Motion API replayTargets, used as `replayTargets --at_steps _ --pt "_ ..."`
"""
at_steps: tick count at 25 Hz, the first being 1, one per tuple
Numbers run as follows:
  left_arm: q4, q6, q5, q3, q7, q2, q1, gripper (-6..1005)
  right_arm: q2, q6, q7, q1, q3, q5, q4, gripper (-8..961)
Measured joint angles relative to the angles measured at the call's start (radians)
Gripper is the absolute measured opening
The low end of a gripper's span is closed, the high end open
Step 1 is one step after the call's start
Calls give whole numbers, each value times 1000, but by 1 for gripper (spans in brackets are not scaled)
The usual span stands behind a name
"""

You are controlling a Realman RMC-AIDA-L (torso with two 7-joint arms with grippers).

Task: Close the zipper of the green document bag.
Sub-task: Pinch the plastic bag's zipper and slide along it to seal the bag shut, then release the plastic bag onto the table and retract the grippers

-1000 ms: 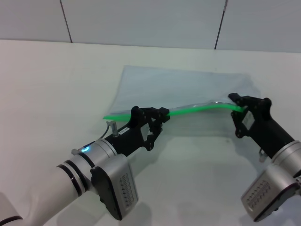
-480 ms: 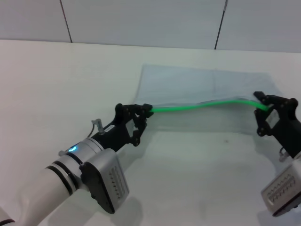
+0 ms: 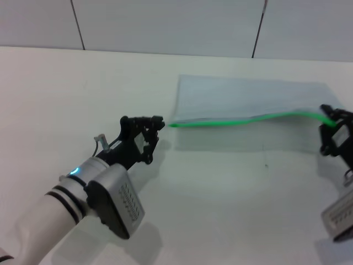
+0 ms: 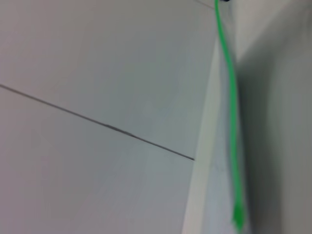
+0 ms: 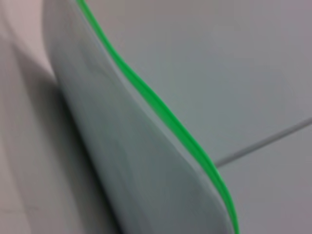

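At table's right edge, right tool point(image 3: 331, 117) grips zipper point(image 3: 242, 119).

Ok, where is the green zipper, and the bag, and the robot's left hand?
zipper point(image 3: 242, 120), head view, middle of the green strip.
green document bag point(image 3: 248, 99), head view, flat pale panel above the strip.
left gripper point(image 3: 144, 122), head view, between its black fingertips, just clear of the strip's end.

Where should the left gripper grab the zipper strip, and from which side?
Take the zipper at its free left tip, coming in from the robot's left along the strip. That end sticks out at the bag corner, apart from the left gripper; the right gripper is at the other end.
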Motion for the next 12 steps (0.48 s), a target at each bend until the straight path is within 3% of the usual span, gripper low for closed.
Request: replayTargets --at_steps 8,11,12 --pt "-13 145 -5 -17 -218 -1 -10 93 2 -28 74 -1 40 215 -1 167" --pt "-7 222 -7 -29 -348 1 -7 208 2 -75 142 -11 40 248 -3 171" --pt "-6 234 -7 -33 -375 1 -7 247 2 -96 169 -16 40 253 -5 217"
